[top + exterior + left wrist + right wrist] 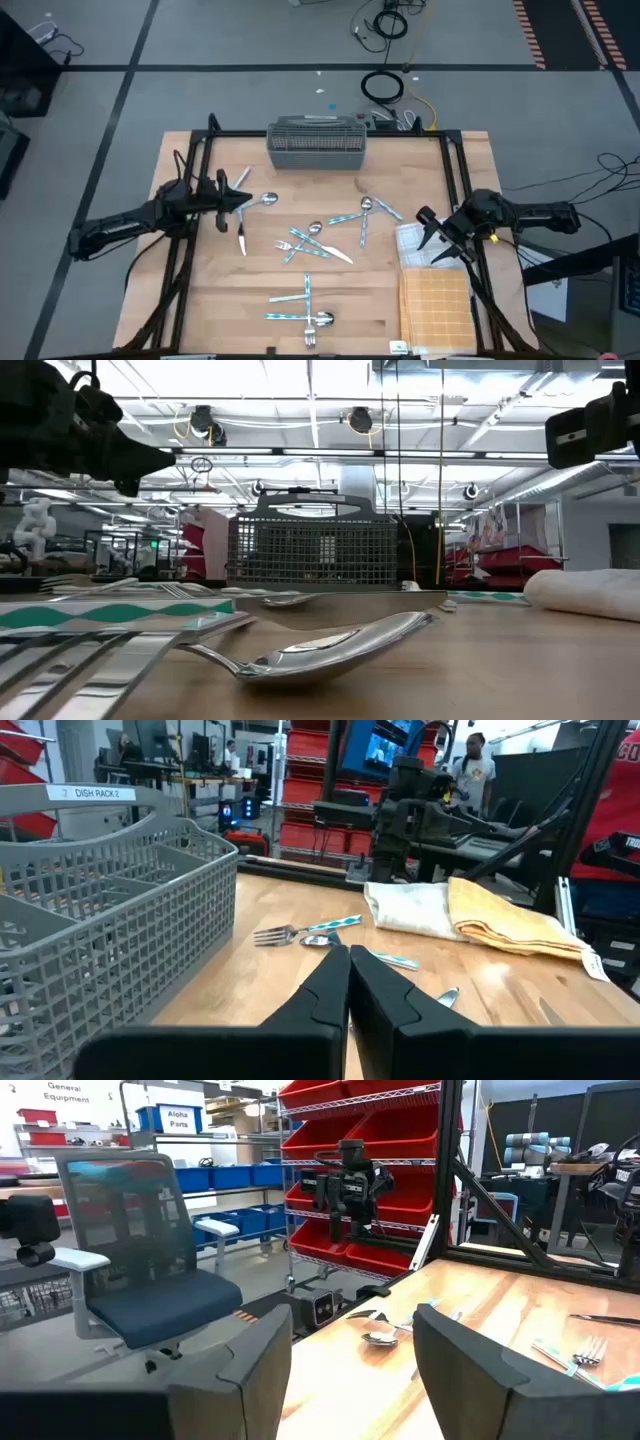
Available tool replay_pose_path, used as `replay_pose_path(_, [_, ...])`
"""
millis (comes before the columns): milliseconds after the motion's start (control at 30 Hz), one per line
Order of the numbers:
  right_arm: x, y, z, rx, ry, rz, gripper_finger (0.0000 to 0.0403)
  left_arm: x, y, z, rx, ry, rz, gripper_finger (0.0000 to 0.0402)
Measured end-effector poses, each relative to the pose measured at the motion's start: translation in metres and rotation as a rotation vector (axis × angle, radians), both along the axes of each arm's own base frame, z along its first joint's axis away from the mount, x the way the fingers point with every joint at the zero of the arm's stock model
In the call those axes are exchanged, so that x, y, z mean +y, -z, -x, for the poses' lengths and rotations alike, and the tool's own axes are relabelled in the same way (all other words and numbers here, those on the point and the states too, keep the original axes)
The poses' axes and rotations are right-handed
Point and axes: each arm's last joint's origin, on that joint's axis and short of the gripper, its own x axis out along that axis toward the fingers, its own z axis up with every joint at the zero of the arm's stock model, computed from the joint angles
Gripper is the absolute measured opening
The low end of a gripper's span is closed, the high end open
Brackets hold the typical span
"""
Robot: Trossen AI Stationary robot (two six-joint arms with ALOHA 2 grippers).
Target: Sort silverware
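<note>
The silverware (315, 240), shiny metal pieces, several with light blue handles, lies scattered across the table (200, 290). The left gripper (243, 200) has fingers pressed together, holding nothing; the right gripper (426, 228) has fingers spread.

About a dozen silverware (315, 238) pieces, one basket (317, 144) (grey mesh).
</note>
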Motion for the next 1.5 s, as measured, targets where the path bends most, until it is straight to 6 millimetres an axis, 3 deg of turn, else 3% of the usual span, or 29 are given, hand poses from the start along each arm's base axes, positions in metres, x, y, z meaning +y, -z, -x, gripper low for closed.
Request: replay_pose_path(1500, [0.0000,-0.0021,0.0002,-0.023,0.000,-0.001,0.0196,0.0000,0.0000,0.0000,0.000,0.000,0.000,0.0013])
